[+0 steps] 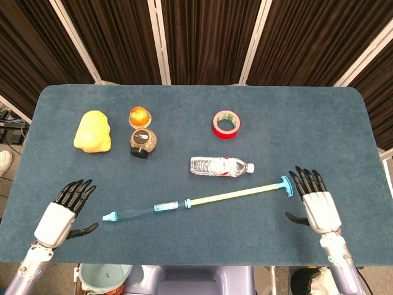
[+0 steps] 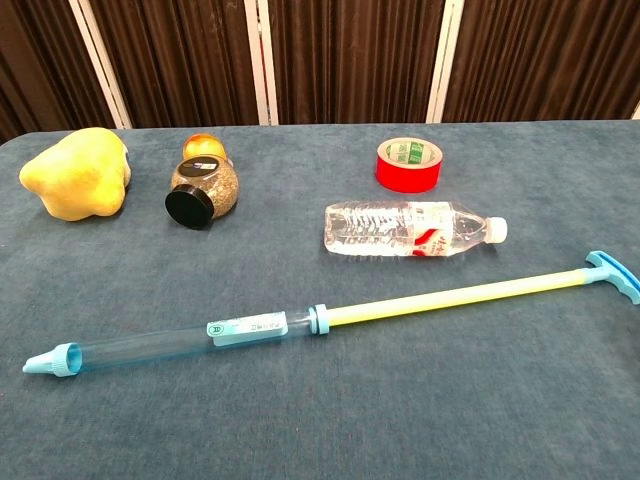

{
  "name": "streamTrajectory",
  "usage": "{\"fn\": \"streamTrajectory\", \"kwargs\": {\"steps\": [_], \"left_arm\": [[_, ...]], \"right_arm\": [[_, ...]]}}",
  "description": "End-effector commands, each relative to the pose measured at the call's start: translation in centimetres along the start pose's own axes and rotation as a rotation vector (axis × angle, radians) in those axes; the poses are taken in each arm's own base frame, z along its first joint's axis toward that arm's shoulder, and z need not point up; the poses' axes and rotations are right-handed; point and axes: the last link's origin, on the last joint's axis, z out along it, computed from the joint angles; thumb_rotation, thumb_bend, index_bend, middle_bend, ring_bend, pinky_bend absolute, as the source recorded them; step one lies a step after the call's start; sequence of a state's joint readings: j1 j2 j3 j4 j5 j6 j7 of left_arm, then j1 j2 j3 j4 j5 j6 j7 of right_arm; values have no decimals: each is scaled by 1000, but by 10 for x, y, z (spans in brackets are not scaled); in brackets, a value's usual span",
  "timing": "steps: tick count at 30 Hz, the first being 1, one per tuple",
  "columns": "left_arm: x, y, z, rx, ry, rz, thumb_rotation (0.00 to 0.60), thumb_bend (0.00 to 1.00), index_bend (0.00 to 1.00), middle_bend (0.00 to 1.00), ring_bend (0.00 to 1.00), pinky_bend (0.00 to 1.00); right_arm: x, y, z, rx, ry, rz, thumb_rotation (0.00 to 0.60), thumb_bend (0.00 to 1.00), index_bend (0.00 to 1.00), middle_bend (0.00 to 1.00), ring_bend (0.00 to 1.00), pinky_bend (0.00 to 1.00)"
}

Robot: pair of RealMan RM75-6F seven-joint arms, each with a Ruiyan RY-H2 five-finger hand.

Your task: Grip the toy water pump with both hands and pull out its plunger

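Observation:
The toy water pump (image 1: 184, 203) (image 2: 260, 328) lies flat on the blue table, running from lower left to upper right. Its clear blue barrel (image 2: 180, 343) ends in a nozzle (image 1: 109, 216) at the left. The yellow plunger rod (image 1: 236, 193) (image 2: 450, 297) is drawn far out, ending in a blue T-handle (image 1: 285, 185) (image 2: 612, 275). My left hand (image 1: 61, 212) hovers open near the front left edge, apart from the nozzle. Open too, my right hand (image 1: 316, 203) sits just right of the handle, touching nothing. Neither hand shows in the chest view.
A plastic water bottle (image 1: 221, 166) lies just behind the rod. Further back are a red tape roll (image 1: 226, 124), a dark-lidded jar (image 1: 142, 141), an orange ball (image 1: 139, 115) and a yellow lump (image 1: 93, 131). A bucket (image 1: 104, 276) sits below the table's front edge.

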State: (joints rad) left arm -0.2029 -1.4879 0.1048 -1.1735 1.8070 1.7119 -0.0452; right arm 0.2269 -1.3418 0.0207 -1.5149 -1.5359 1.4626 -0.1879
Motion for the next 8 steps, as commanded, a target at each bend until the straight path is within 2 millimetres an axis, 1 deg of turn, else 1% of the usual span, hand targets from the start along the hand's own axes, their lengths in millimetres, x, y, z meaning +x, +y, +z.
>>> {"fn": "streamTrajectory", "kwargs": {"steps": [1,3,5,6,8], "left_arm": [[38,10,-18,63,-116,22,600,123,17,40,56,146],[41,15,-25,97,-162,33,600,119,17,49,59,146],[43,16,-29,138,-190,26,600,118,13,47,61,146],[43,14,-31,167,-208,22,600,117,8,44,62,146],[47,13,-31,166,-217,30,600,114,2,40,62,147]], "right_arm": [[20,-1,-30,-19,18,-81,600,0,0,0,0,0],[25,-1,-48,-45,0,-106,600,0,0,0,0,0],[30,1,-60,-63,3,-99,600,0,0,0,0,0],[32,6,-67,-85,13,-87,600,0,0,0,0,0],[37,11,-70,-91,29,-75,600,0,0,0,0,0]]}}
